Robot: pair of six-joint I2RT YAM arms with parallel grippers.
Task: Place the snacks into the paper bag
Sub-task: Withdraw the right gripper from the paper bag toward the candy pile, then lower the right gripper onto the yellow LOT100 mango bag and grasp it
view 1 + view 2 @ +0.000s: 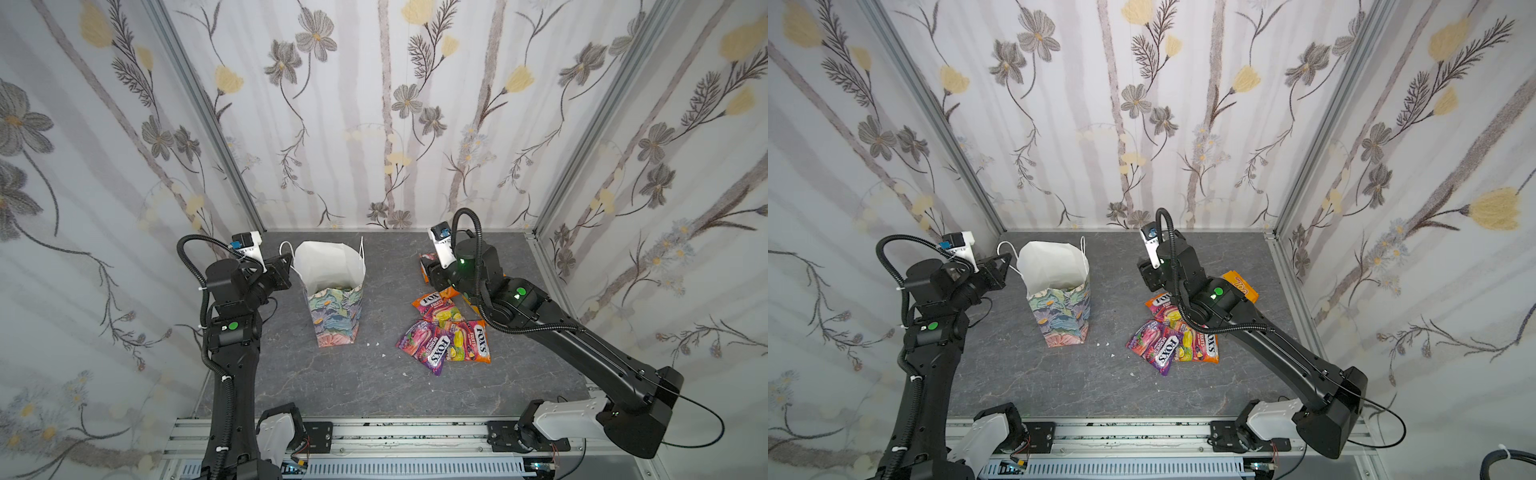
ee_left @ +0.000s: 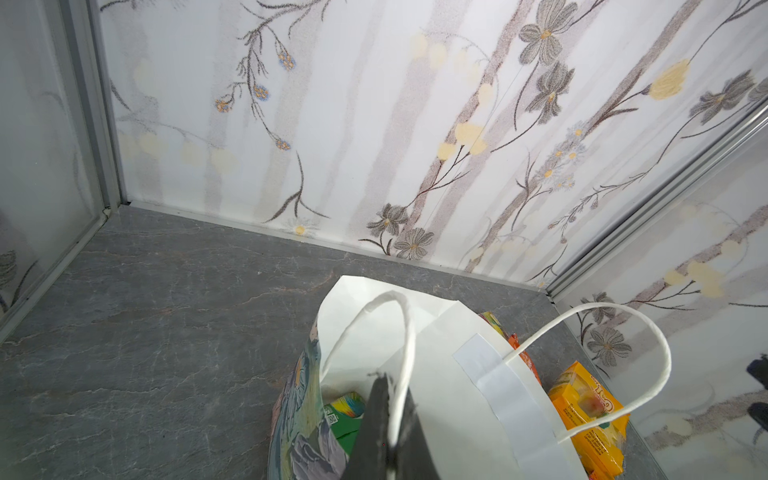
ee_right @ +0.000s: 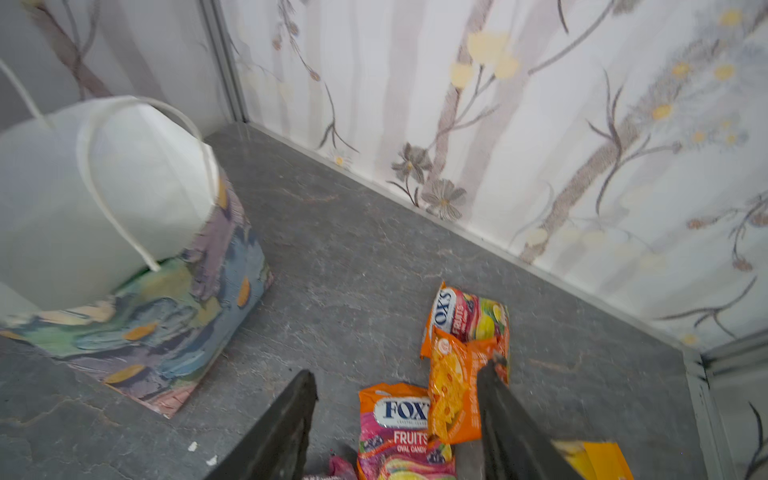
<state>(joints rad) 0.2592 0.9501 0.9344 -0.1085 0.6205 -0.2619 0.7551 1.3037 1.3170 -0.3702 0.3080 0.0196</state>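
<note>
Now, both top views show the paper bag [image 1: 336, 322] upright, left of table centre, with the snacks [image 1: 446, 332] heaped at its 3 o'clock, well apart from it.

Left wrist view only: it looks into the bag, where a green pack [image 2: 343, 415] with a small QR square lies at the bottom. The left gripper [image 2: 388, 386] is pinched closed on the bag's white cord handle [image 2: 409, 353].

Right wrist view only: the right gripper [image 3: 399, 376] has its jaws spread wide and holds nothing, high over the heap. One finger overlaps a plain orange pouch [image 3: 453, 395]; it does not touch.

Writing: "FOX'S FRUITS OVAL CANDY" on the orange-pink pouch [image 3: 399, 432]; "FOX'S BERRIES" on the purple pouch [image 1: 424, 347]. The yellow-orange box [image 1: 1241, 284] has lettering too cut off to read.

Surface: grey stone-veined tabletop [image 1: 332, 386], with a few white crumbs [image 1: 376, 344] at 4 o'clock of the bag's foot. Walls [image 1: 374, 124]: pale floral wallpaper with grey and yellow blossoms, joined by aluminium corner posts [image 1: 208, 116].
</note>
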